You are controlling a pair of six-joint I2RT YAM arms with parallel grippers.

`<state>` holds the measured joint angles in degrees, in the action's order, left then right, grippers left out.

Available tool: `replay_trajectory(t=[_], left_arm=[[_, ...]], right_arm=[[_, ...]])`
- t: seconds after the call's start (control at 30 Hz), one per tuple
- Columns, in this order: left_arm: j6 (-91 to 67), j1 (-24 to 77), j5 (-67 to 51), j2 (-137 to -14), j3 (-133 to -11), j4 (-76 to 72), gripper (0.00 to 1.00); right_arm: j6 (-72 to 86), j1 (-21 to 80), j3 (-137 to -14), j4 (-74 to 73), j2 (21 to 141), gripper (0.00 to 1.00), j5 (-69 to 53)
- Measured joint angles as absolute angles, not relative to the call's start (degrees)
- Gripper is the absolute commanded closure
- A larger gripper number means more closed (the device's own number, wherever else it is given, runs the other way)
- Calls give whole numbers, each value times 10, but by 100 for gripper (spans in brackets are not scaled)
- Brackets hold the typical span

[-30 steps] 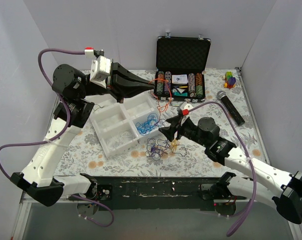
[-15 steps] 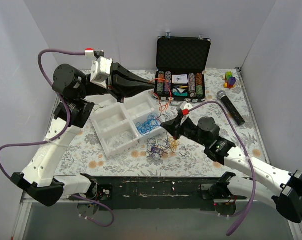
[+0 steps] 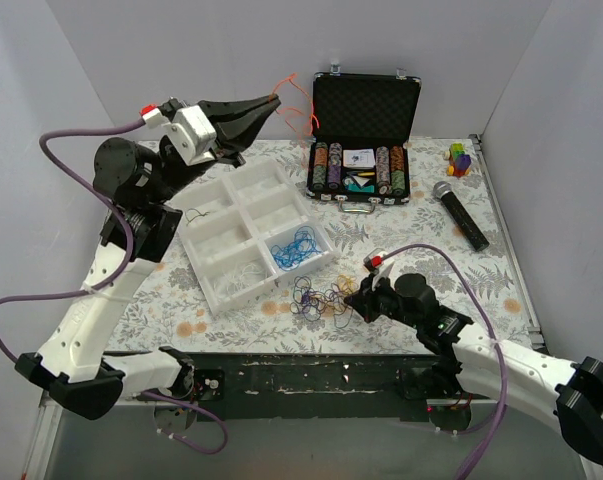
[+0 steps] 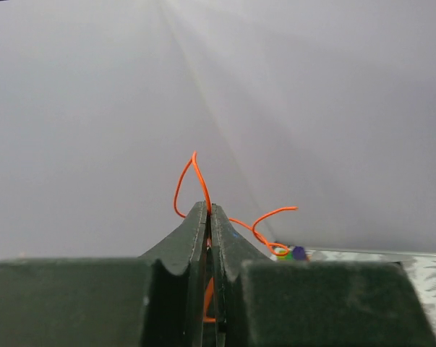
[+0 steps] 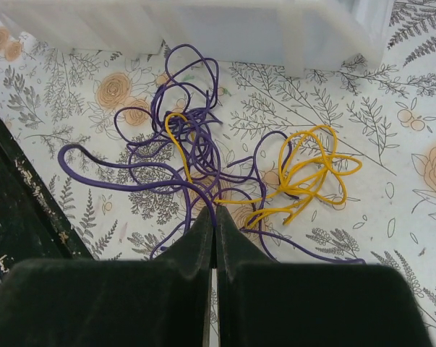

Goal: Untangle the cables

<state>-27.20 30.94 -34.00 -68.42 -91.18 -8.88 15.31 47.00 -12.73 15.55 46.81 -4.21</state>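
The tangle of cables [image 3: 321,295] lies on the table in front of the white tray, purple cables [image 5: 181,155] knotted with a yellow one [image 5: 311,173]. My right gripper [image 3: 353,298] sits low at its right side, shut, and a purple strand runs into its closed tips [image 5: 215,211]. Raised high at the back left is my left gripper [image 3: 274,97], shut on an orange cable [image 3: 297,102]. In the left wrist view the orange cable [image 4: 176,194] loops out of the closed tips of the left gripper [image 4: 207,208] and hangs clear of the table.
A white compartment tray [image 3: 221,255] stands left of centre with blue cables [image 3: 296,245] in one cell; its wall [image 5: 203,22] is just beyond the tangle. An open poker chip case [image 3: 364,140], a microphone [image 3: 459,212] and a colourful toy [image 3: 460,158] sit at the back right.
The left arm has swung up and back, lifting the orange cable higher. The right gripper has closed and drawn back toward the near edge at the tangle.
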Motion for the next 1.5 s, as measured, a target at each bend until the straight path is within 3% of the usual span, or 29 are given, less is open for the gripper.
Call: replay_trajectory(t=[0.23, 0.47, 0.73, 1.5], left_arm=[[-204, 301, -229, -685, -800, -140, 100], [-185, 240, -162, -786, -691, -192, 100], [-178, 192, -144, -895, -670, -223, 100], [-151, 166, -156, -963, -631, -292, 100]], right_arm=[[166, 470, -124, 139, 414, 99, -25], [168, 470, -154, 133, 384, 99, -23], [166, 470, -186, 123, 367, 99, -22], [152, 470, -227, 94, 370, 99, -12]])
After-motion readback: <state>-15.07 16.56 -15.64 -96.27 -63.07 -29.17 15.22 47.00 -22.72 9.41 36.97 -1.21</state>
